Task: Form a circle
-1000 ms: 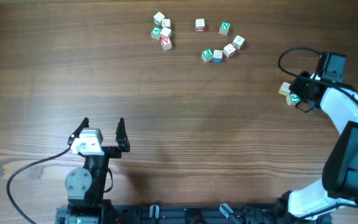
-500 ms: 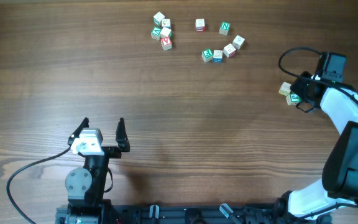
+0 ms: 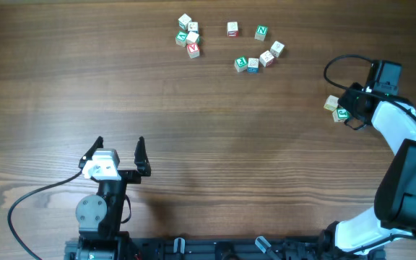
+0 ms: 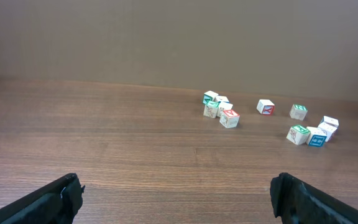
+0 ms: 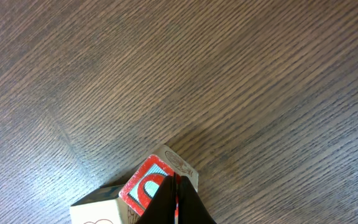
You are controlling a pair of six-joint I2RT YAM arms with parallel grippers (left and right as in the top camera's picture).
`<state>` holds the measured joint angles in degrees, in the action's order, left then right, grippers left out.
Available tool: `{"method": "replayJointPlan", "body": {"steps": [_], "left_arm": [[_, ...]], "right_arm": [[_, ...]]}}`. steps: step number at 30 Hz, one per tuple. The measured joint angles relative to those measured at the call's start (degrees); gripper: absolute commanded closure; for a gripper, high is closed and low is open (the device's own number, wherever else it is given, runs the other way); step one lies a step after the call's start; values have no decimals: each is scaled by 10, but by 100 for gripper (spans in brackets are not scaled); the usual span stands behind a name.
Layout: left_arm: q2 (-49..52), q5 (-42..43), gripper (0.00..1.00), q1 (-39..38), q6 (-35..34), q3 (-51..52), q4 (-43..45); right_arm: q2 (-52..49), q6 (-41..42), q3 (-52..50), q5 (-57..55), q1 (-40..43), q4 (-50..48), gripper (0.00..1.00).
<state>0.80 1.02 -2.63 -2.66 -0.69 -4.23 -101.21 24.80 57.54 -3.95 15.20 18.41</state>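
Note:
Small lettered wooden blocks lie at the table's far side. One tight cluster [image 3: 188, 36] is at the left. A loose arc of blocks [image 3: 258, 58] curves to its right, with a red-marked block [image 3: 232, 29] and a green N block [image 3: 261, 32] above it. The left wrist view shows the same cluster [image 4: 219, 109] and arc [image 4: 312, 132]. Two more blocks [image 3: 332, 105] sit apart at the right. My right gripper [image 3: 349, 108] is shut, its closed tips [image 5: 176, 190] against the red-faced block [image 5: 143, 185], gripping nothing. My left gripper [image 3: 120, 148] stands open and empty near the front.
A second pale block [image 5: 95, 210] touches the red-faced one on its left. The right arm's black cable [image 3: 334, 65] loops over the table near the stray blocks. Bare wood lies between the left gripper's fingers [image 4: 58, 199] and the blocks.

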Motion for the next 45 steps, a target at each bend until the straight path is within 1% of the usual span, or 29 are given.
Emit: {"method": "replayJointPlan", "body": {"steps": [9, 16, 25, 32, 36, 41, 45], "left_arm": [[0, 0, 0, 0, 0, 0, 0], [0, 0, 0, 0, 0, 0, 0], [0, 0, 0, 0, 0, 0, 0], [0, 0, 0, 0, 0, 0, 0], [0, 0, 0, 0, 0, 0, 0], [0, 0, 0, 0, 0, 0, 0], [0, 0, 0, 0, 0, 0, 0]], "right_arm": [[-4, 0, 1, -9, 0, -7, 96], [-10, -7, 2, -17, 0, -31, 96], [-10, -17, 45, -17, 0, -28, 96], [-10, 26, 45, -36, 0, 41, 96], [-10, 67, 45, -54, 0, 74, 96], [-10, 88, 45, -64, 0, 78, 96], [-12, 90, 45, -66, 0, 60, 96]]}}
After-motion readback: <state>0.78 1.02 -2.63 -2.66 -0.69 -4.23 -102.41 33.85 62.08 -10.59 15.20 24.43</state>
